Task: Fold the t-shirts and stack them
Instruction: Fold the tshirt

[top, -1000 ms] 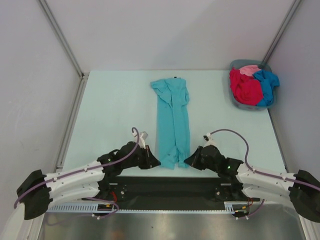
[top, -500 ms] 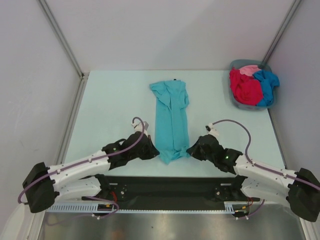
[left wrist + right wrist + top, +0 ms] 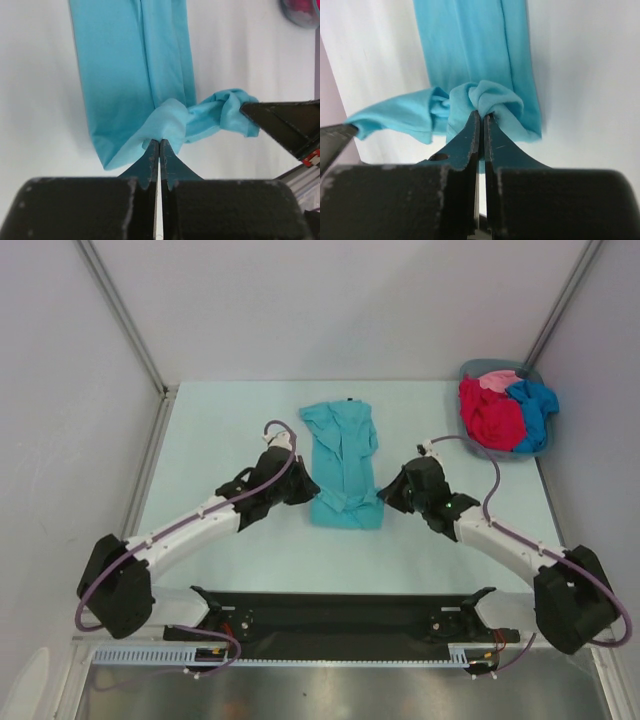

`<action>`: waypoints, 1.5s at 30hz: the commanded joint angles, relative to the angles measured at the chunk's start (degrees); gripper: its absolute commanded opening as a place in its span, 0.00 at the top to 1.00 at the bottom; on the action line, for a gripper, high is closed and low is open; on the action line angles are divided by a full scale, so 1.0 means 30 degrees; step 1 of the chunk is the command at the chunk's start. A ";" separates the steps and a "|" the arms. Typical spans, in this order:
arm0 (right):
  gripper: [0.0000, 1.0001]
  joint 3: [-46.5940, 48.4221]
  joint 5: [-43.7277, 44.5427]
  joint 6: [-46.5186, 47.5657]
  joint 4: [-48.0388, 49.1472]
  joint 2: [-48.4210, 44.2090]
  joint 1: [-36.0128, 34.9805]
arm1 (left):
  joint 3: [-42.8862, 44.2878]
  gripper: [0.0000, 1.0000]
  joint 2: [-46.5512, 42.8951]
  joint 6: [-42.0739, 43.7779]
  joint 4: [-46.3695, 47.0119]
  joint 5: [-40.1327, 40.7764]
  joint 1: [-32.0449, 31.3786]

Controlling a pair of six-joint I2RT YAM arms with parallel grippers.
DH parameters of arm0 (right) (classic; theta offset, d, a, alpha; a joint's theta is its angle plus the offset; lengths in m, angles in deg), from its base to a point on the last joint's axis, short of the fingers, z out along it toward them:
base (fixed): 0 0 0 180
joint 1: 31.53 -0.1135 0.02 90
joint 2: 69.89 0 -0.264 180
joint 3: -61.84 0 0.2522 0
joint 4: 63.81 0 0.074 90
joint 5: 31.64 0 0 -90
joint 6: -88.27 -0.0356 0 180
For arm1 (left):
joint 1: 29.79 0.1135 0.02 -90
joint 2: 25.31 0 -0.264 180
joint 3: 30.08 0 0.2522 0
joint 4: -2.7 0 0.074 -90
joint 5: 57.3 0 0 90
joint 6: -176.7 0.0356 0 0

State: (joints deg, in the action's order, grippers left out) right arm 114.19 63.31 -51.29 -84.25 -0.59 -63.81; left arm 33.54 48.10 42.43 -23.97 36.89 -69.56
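The teal t-shirt (image 3: 343, 462) lies lengthwise in the middle of the table, folded into a narrow strip, its near end doubled back over itself. My left gripper (image 3: 305, 490) is shut on the near left corner of the teal t-shirt (image 3: 135, 75). My right gripper (image 3: 388, 493) is shut on the near right corner of the teal t-shirt (image 3: 470, 45). Both hold the hem lifted above the strip, about halfway up it. The crimson red t-shirt (image 3: 487, 412), the pale pink one (image 3: 499, 379) and the bright blue one (image 3: 534, 403) lie bunched in the basket.
The grey-blue basket (image 3: 480, 450) stands at the far right corner of the pale table (image 3: 220, 440). A metal frame post (image 3: 120, 310) rises at the far left and another (image 3: 565, 295) at the far right. Grey walls close the back and sides.
Both grippers have carried the near hem of the teal t-shirt away from the table's front edge toward the collar, so the strip now lies with roughly its near quarter folded back.
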 commanded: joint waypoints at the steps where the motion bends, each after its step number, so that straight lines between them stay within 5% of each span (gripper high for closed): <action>1: 1.00 0.2017 -0.1151 0.1548 0.1578 0.1710 0.1203 | 0.1772 0.99 0.1513 0.1482 0.1226 -0.0721 0.0889; 16: 1.00 0.4480 -0.2236 0.2605 0.4625 0.9122 0.3257 | 0.5113 1.00 0.9160 0.2744 0.3892 -0.2010 0.3822; 18: 0.98 0.4598 -0.2732 0.2546 0.5124 0.9856 0.3461 | 0.5904 0.86 0.9863 0.2891 0.3892 -0.2185 0.3852; 19: 0.91 0.4772 -0.2763 0.2488 0.5764 1.0527 0.3520 | 0.6139 0.77 1.0505 0.3037 0.3892 -0.2186 0.3852; 20: 0.74 0.4977 -0.2792 0.2516 0.6003 1.0853 0.3695 | 0.6722 0.58 1.0918 0.3154 0.3921 -0.2186 0.3852; 25: 0.58 0.7143 -0.3554 0.2897 0.6708 1.2787 0.4457 | 0.8220 0.27 1.2269 0.3537 0.3628 -0.2128 0.3852; 33: 0.58 1.1508 -0.3408 0.3572 0.4307 1.3785 0.4868 | 0.8690 0.24 1.1509 0.3800 0.3249 -0.1894 0.3852; 45: 0.59 0.8967 -0.2413 0.3365 0.3368 1.1505 0.4546 | 0.9278 0.24 1.0777 0.4386 0.1784 -0.1454 0.4028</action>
State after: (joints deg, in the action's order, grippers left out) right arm 143.26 54.07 -41.96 -72.93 39.32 -49.84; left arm 59.36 84.95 53.97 -16.89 31.25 -57.96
